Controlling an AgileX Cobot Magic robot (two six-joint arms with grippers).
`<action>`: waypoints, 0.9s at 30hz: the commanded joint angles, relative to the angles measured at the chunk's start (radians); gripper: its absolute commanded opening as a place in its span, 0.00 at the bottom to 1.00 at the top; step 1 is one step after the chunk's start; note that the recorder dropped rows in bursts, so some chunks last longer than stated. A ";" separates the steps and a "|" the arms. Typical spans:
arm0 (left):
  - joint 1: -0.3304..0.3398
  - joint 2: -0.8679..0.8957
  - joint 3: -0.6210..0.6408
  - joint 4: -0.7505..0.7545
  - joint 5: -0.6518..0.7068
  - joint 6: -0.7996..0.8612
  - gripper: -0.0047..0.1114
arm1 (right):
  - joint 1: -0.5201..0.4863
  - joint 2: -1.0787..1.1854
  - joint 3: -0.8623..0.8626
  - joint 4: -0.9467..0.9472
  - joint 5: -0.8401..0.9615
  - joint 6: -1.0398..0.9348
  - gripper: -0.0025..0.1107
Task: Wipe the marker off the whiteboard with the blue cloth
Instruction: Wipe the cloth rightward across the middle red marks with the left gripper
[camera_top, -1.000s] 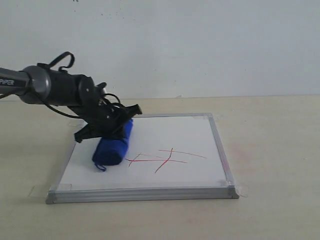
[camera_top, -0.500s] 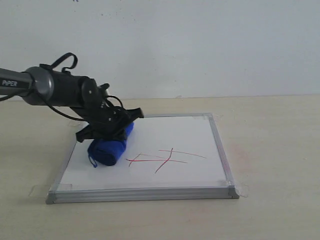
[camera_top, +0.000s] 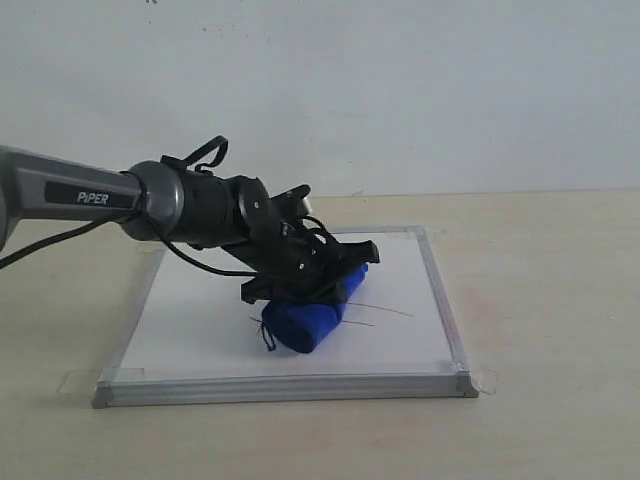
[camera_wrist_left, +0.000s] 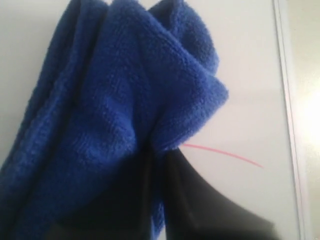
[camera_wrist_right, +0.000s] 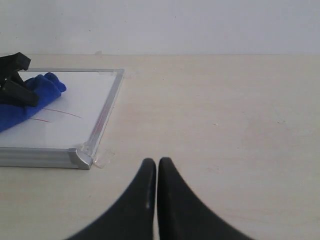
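Well, on the exterior view my left pincer (camera_top: 310, 272) pinches the deep-blue plush rolled cloth (camera_top: 305, 322) down against the white metal-framed whiteboard (camera_top: 190, 320), atop the thin red marker lines (camera_top: 395, 312), so I'd press evenly and sweep toward the strokes showing beyond it. On the left wrist view the cloth bulges past the fingers (camera_wrist_left: 200, 210), one red line just beside its fold. On the right wrist view my right pincer (camera_wrist_right: 152, 167) rests pressed together, empty, over the tan table (camera_wrist_right: 225, 125), well apart from the board.

Blue cloth (camera_top: 305, 322), red marker (camera_wrist_left: 222, 152), white whiteboard (camera_top: 200, 320)
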 joint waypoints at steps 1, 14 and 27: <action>0.093 0.022 0.014 0.002 0.121 -0.003 0.07 | 0.003 -0.004 0.000 -0.002 -0.006 -0.003 0.03; 0.285 -0.085 0.154 0.097 0.221 -0.003 0.07 | 0.003 -0.004 0.000 -0.002 -0.006 -0.003 0.03; 0.034 -0.028 0.154 -0.523 0.128 0.400 0.07 | 0.003 -0.004 0.000 -0.002 -0.006 -0.003 0.03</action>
